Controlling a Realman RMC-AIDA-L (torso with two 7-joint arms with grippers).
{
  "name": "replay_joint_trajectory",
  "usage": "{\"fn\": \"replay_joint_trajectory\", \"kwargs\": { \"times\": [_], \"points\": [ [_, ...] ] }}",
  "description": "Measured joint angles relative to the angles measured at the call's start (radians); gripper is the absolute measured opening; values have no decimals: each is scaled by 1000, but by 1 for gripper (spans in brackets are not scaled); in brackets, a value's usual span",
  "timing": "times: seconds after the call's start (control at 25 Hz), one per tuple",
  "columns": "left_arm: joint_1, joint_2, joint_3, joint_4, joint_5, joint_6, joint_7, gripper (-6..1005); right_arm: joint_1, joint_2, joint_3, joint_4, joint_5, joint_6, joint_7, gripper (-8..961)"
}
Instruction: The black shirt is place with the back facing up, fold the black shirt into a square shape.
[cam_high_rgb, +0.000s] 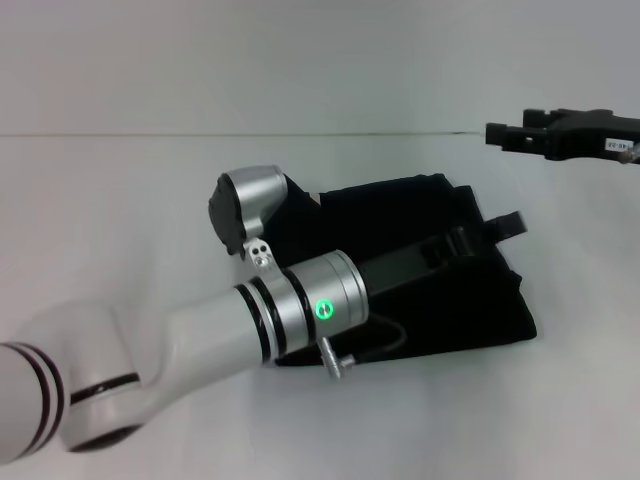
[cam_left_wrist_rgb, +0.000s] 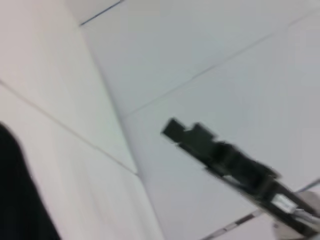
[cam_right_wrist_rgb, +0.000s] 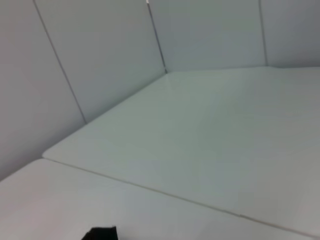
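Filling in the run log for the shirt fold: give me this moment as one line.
black shirt: folded, roughly square, on white table | left gripper: over shirt's far right edge | right gripper: raised, beyond shirt, far right

White table (cam_high_rgb: 110, 210), plain and matte, filling the head view from the lower edge up to a thin seam across the upper third. Lying directly on it, right of centre: black shirt (cam_high_rgb: 470, 310), folded into a compact, roughly square bundle, edges slightly uneven, flat against the tabletop.
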Motion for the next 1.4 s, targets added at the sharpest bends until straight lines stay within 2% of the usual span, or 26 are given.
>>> {"fn": "replay_joint_trajectory", "kwargs": {
  "times": [0.16, 0.36, 0.56, 0.76, 0.8, 0.92, 1.0, 1.04, 1.08, 1.12, 1.24, 1.4],
  "points": [
    [6, 1, -7, -23, 11, 66, 48, 306, -15, -7, -9, 4, -4, 3, 6, 770],
    [69, 9, 2, 64, 34, 250, 34, 500, -12, -8, -13, 5, -47, 4, -5, 767],
    [186, 16, 90, 316, 83, 479, -58, 733, 10, -4, -41, -1, -83, -23, -21, 765],
    [318, 43, 249, 559, 88, 612, -57, 888, 43, -1, -163, 3, -84, -57, -32, 762],
    [347, 47, 280, 600, 90, 624, -47, 888, 50, 2, -190, 4, -84, -59, -33, 762],
    [414, 52, 312, 707, 112, 633, -31, 888, 73, 21, -273, 7, -84, -62, -40, 760],
    [437, 52, 311, 748, 130, 631, -27, 888, 89, 38, -318, 7, -85, -54, -41, 759],
    [437, 52, 311, 748, 130, 631, -27, 889, 98, 47, -339, 7, -87, -48, -41, 759],
    [437, 52, 311, 748, 130, 631, -27, 889, 118, 67, -371, 7, -102, -28, -41, 758],
    [444, 53, 310, 762, 140, 626, -25, 889, 118, 67, -371, 7, -102, -28, -41, 758],
    [448, 61, 311, 797, 223, 615, -22, 889, 150, 103, -393, 7, -154, 10, -40, 756],
    [432, 65, 316, 804, 265, 616, -25, 889, 192, 122, -446, 23, -185, 46, -31, 741]
  ]
}}
